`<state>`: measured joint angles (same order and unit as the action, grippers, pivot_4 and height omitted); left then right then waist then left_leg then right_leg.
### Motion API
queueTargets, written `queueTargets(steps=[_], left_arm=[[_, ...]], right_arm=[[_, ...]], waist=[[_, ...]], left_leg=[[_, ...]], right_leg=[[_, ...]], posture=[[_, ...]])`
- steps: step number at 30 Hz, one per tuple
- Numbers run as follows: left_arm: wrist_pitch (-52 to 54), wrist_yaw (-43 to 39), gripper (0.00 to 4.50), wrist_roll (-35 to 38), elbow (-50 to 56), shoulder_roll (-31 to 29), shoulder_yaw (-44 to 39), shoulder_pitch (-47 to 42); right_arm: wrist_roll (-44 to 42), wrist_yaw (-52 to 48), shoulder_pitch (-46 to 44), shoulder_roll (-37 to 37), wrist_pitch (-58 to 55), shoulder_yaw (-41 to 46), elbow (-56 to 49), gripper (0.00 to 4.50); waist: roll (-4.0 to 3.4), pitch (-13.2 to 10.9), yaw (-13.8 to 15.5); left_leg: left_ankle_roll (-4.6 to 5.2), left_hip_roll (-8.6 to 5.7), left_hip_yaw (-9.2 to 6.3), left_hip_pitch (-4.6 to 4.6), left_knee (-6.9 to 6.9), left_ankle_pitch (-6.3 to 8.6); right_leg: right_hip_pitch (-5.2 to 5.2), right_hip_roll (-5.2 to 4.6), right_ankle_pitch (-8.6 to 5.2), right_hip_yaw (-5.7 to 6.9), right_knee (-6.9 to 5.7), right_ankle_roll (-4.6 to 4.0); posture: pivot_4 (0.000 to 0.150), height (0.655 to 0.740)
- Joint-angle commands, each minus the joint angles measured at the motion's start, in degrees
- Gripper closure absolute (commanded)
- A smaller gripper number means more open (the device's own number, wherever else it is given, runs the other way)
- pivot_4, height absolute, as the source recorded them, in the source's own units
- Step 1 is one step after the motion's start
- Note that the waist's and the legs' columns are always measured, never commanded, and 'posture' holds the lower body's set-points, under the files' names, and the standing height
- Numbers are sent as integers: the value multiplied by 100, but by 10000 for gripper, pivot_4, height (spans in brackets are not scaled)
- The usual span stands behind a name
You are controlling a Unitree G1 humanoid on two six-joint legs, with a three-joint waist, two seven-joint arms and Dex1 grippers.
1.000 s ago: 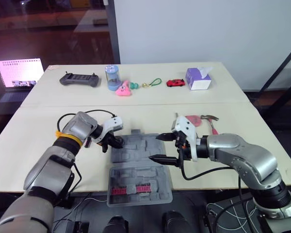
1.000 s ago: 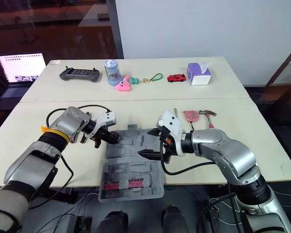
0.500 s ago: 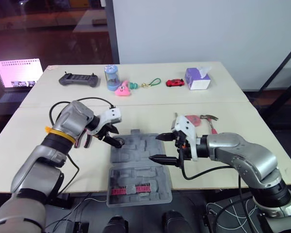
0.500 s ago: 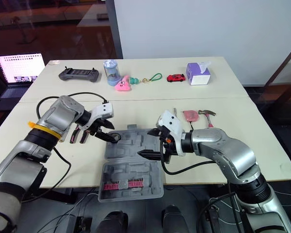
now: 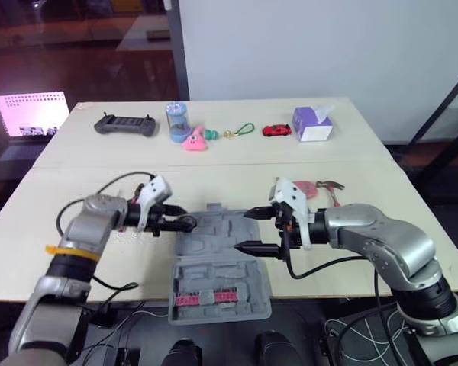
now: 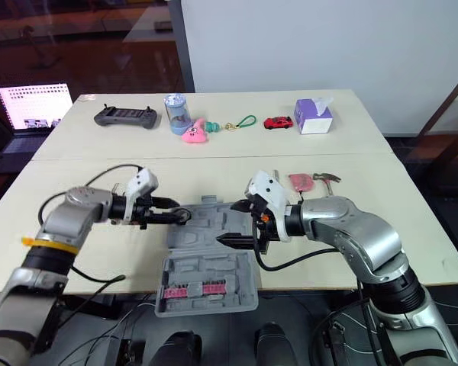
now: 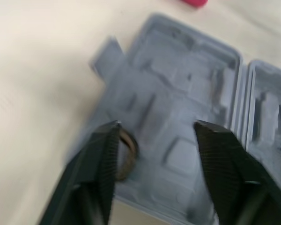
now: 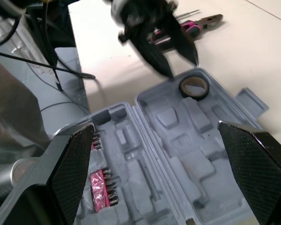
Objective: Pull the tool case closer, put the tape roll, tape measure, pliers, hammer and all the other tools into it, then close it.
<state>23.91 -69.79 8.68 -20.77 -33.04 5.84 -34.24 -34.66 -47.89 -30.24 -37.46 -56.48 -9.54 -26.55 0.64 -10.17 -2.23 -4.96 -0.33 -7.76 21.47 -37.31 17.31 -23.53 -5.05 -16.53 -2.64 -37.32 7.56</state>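
We can read no text, brand, number or sign here. The laptop screen [image 5: 30, 114] beyond the table's left end shows rows of light marks on pink, perhaps lines of writing, but they are too small for us to make out. Any print on the purple tissue box [image 5: 313, 123] or the grey tool case [image 5: 221, 259] is likewise illegible to us.

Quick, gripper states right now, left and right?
Left gripper: open, empty, at the tape roll lying in the tool case.
Right gripper: open, empty, over the tool case.
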Motion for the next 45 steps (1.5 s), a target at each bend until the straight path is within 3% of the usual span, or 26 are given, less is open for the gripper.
queueTargets(steps=[1, 3, 6, 21, 30, 33, 37, 40, 44, 45], left_arm=[[-389, 255, 18295, 50, -189, 39, -179, -143], [-493, 269, 18295, 97, -311, 70, -165, -157], [-662, 366, 27340, 91, -528, 157, -158, -229], [-1788, 569, 27340, -612, -2312, 482, 312, -560], [-1936, 588, 27340, -702, -2426, 592, 372, -607], [-1664, 526, 27340, -271, -2144, 624, 11, -657], [-1206, 622, 27340, 373, -1349, 495, -638, -438], [-1046, 764, 19398, 554, -576, 212, -947, 73], [-964, 928, 290, 809, 333, -286, -1538, 1064], [-941, 972, 290, 868, 527, -386, -1677, 1288]], right_arm=[[-52, -75, -145, -53, 48, 47, -37, 0], [-51, -83, -149, -58, 45, 49, -36, 0], [-51, -79, -136, -64, 44, 46, -45, 0], [-3, -11, -40, -51, 94, 69, -36, 0], [116, -36, 18, -58, 244, 50, 77, 0], [233, 89, 28, 84, 585, 275, 428, 0], [480, -245, 404, -321, 1266, 671, 1125, 0], [507, -363, 659, -390, 1870, 1180, 1796, 0], [761, -659, 1103, -766, 2706, 1717, 2564, 0], [773, -704, 1187, -824, 2825, 1829, 2673, 0]], waist=[[0, 1, -7], [0, 1, -21], [0, 1, -30], [-1, 2, -33], [-3, 6, -22], [-3, 6, -25], [0, 4, -26], [-2, 5, -59], [-5, 6, -125], [-6, 6, -136]], left_leg=[[0, 0, 1, -2, -2, 0], [0, 0, 0, -4, -2, 0], [-1, 0, 0, -4, -1, 0], [-2, -1, 0, -5, -1, -1], [1, -2, 0, -9, -3, 0], [1, -2, 0, -9, -4, 1], [8, -2, 0, -5, -4, 5], [-2, -2, 1, -6, -2, -1], [-2, -1, 9, -16, 6, -1], [6, -1, 9, -15, 8, 3]], right_leg=[[3, 0, 0, 0, 0, 0], [3, 0, 0, 0, -1, 0], [2, 1, 0, 0, -2, 0], [1, 1, 0, 0, -4, 0], [8, 0, 0, 0, -6, 0], [8, 0, 0, 0, -5, 0], [6, 0, 0, 0, -4, 0], [6, 0, 0, 0, 0, 0], [4, 0, 0, -9, -6, 0], [1, 1, 0, -10, -5, 0]], posture=[[1500, 7400], [1500, 7400], [1500, 7400], [1500, 7400], [1500, 7400], [1500, 7400], [1500, 7400], [1500, 7400], [1500, 7400], [1500, 7400]])
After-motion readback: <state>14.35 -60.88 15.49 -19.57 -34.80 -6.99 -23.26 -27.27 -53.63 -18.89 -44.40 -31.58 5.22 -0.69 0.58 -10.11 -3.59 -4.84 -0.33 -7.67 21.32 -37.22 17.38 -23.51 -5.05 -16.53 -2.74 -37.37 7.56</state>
